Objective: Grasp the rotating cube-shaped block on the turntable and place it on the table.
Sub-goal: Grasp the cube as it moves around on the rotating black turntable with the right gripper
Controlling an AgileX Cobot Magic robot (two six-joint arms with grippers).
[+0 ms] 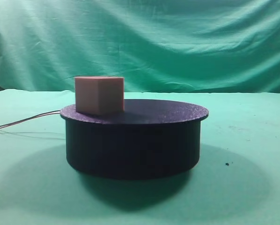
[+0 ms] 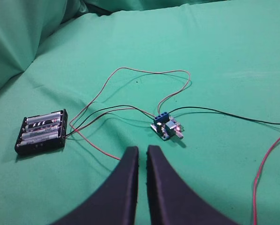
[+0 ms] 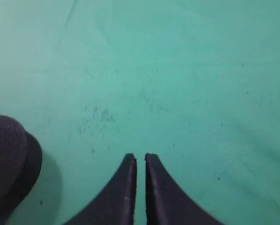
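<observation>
The pinkish-tan cube-shaped block (image 1: 99,95) sits on the left part of the black turntable (image 1: 135,140), which stands on the green table (image 1: 252,178). Neither gripper shows in the exterior high view. My left gripper (image 2: 142,151) is shut and empty above the green cloth, near a small circuit board. My right gripper (image 3: 140,158) is shut and empty over bare green cloth; the turntable's edge (image 3: 8,159) shows at the lower left of the right wrist view. The block is not in either wrist view.
A black battery holder (image 2: 41,131) lies at the left and a small blue circuit board (image 2: 165,126) ahead of my left gripper, joined by red and black wires (image 2: 130,72). Thin wires (image 1: 22,123) trail from the turntable's left. Green backdrop (image 1: 140,42) hangs behind.
</observation>
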